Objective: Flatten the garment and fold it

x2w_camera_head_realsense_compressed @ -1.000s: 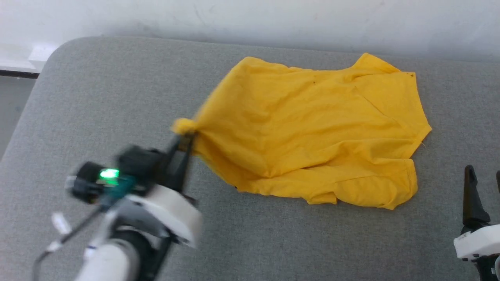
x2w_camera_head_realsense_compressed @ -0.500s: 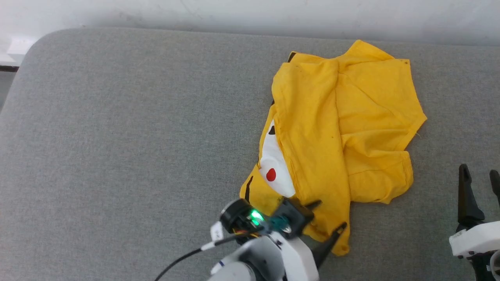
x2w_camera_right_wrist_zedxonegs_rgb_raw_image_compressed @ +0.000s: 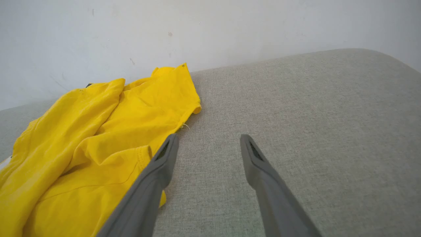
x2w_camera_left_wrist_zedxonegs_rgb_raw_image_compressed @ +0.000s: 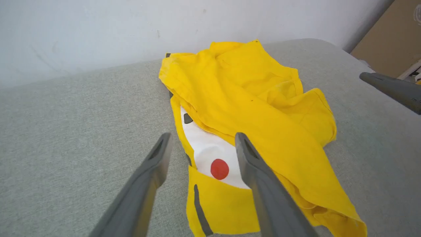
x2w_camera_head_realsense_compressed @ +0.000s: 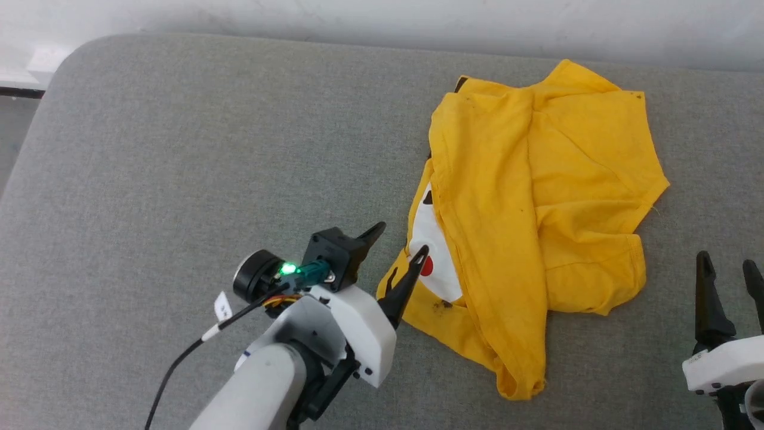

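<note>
Grey cushion [x2w_camera_head_realsense_compressed: 149, 149] carries the whole scene. Nearest, the left gripper [x2w_camera_head_realsense_compressed: 403, 237] hovers with its fingers apart and empty, over the near-left edge of the shirt [x2w_camera_head_realsense_compressed: 567, 179]. The right gripper [x2w_camera_head_realsense_compressed: 726, 260], also spread and empty, waits at the near right, apart from the cloth. The shirt lies right of centre, and a plain flap is doubled over its front, so only a strip of print with a red dot [x2w_camera_left_wrist_zedxonegs_rgb_raw_image_compressed: 219, 169] shows. If the fingers pinch both layers together, the fold may be dragged along instead of opened. A pull toward the far side could bunch the cloth against the wall [x2w_camera_head_realsense_compressed: 358, 15].
</note>
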You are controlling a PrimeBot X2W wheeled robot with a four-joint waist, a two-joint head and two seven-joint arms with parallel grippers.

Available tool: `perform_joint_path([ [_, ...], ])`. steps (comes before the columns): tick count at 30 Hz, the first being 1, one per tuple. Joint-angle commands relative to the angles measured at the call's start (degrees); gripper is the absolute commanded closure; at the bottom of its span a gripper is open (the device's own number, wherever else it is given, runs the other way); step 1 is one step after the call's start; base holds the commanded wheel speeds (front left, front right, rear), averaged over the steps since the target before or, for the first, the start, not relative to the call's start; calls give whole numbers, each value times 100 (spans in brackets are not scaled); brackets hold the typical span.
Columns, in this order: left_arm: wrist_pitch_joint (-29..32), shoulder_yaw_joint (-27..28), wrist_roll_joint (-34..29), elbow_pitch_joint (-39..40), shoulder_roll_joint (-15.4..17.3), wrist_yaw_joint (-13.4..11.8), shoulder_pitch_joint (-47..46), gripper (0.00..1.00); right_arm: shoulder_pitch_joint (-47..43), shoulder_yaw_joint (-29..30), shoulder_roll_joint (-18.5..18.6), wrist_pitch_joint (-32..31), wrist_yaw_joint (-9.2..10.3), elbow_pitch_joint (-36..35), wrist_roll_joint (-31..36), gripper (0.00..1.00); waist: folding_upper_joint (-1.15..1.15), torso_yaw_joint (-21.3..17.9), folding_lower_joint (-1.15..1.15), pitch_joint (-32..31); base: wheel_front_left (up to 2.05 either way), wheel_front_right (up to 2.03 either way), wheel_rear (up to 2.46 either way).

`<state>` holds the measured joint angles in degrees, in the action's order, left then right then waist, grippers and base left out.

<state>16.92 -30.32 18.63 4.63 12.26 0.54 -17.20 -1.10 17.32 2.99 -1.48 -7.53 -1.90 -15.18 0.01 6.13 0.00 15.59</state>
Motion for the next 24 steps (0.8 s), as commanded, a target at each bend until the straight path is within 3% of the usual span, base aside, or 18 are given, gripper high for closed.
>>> perform_joint_path([
  [1,25,-37,-33,-7,-23,40,-165,0,95,-15,-12,-17,4,-25,-11,0,-1,-3,0,44,0,0,0],
  [10,239,-425,-63,-673,-442,189,-729,0,192,-72,-12,-76,4,-29,-3,0,-1,-182,0,287,0,0,0],
  [18,592,-522,-249,-1408,-521,-27,-1030,0,277,-120,-12,-39,4,28,-55,0,-1,-351,0,482,0,0,0],
  [23,645,-563,-122,-1661,-617,-25,-1046,0,320,-129,-12,8,4,106,-70,0,-1,-402,0,516,0,0,0],
  [24,650,-586,-84,-1700,-636,3,-1040,51,326,-131,-12,17,4,122,-74,0,-1,-407,0,518,0,0,0],
])
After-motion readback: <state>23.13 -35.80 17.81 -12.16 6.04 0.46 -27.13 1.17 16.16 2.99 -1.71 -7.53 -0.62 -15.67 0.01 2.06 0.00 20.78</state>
